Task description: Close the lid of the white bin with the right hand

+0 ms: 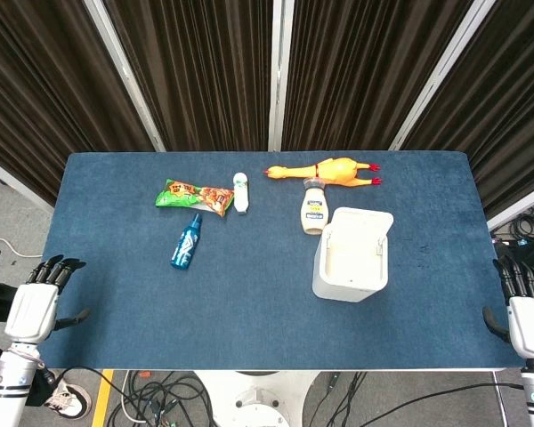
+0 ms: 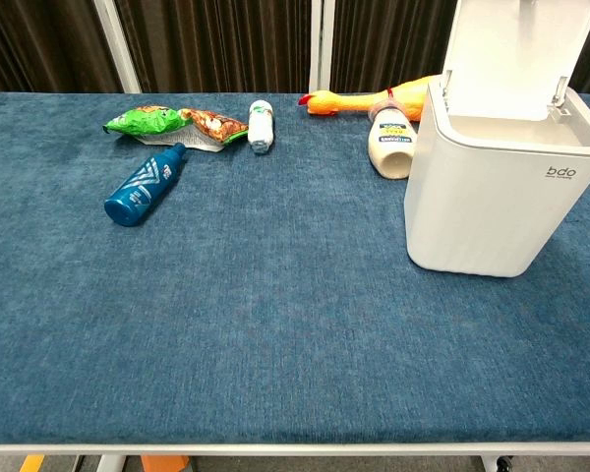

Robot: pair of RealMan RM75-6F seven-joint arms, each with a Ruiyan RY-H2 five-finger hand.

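Observation:
The white bin [image 1: 351, 263] [image 2: 492, 187] stands on the right half of the blue table, its lid [image 1: 365, 220] [image 2: 506, 54] swung up and open at the back. My right hand [image 1: 523, 302] hangs off the table's right front corner, well right of the bin, fingers apart and holding nothing. At the left front corner my left hand [image 1: 43, 294] reaches over the table's edge, fingers spread and empty. Neither hand shows in the chest view.
Behind the bin lie a mayonnaise bottle [image 1: 313, 208] [image 2: 390, 146] and a yellow rubber chicken [image 1: 331, 170] [image 2: 369, 100]. Further left are a small white bottle [image 1: 241, 191] [image 2: 262, 126], a green and orange snack bag [image 1: 194, 197] [image 2: 175, 125] and a blue bottle [image 1: 186, 241] [image 2: 145, 185].

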